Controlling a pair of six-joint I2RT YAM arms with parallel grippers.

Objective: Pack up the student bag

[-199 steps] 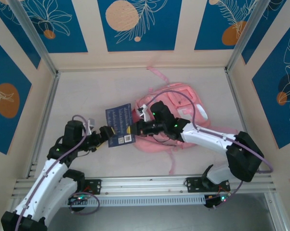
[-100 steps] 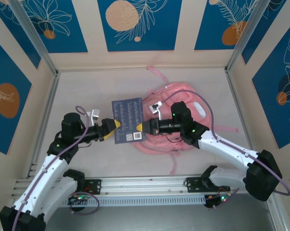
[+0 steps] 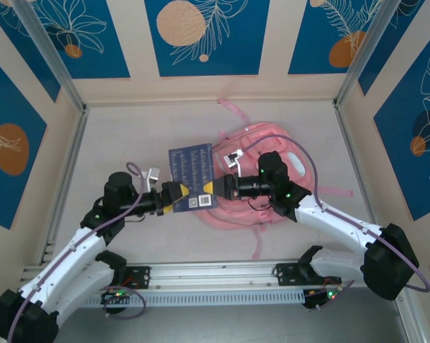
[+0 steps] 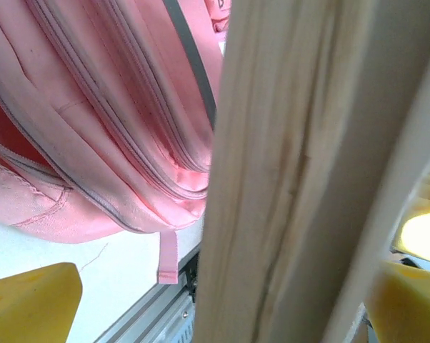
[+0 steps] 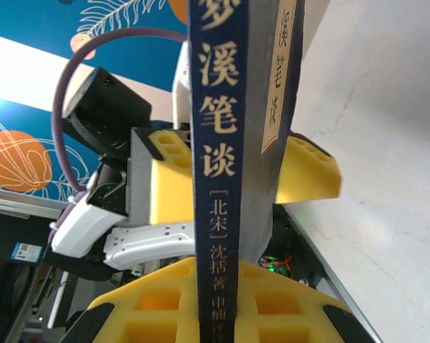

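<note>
The left tool (image 3: 175, 193) is now in closer, jaws wide astride the book (image 3: 192, 171), which the right tool (image 3: 208, 187) pinches tight beside the student bag (image 3: 272, 153): a handover looks near.

A pale surface (image 3: 129, 136) sits boxed in by cream walls (image 3: 272, 86) carrying blue panels (image 3: 229, 36) with orange discs and white leaf outlines. Aluminium posts (image 3: 51, 57) rise at the back corners; a slotted rail (image 3: 215, 271) runs along the near edge.

robot lab test cell: alu frame rail (image 3: 222, 269), printed blue leaf wall panels (image 3: 201, 36) round a pale table (image 3: 122, 143).
</note>
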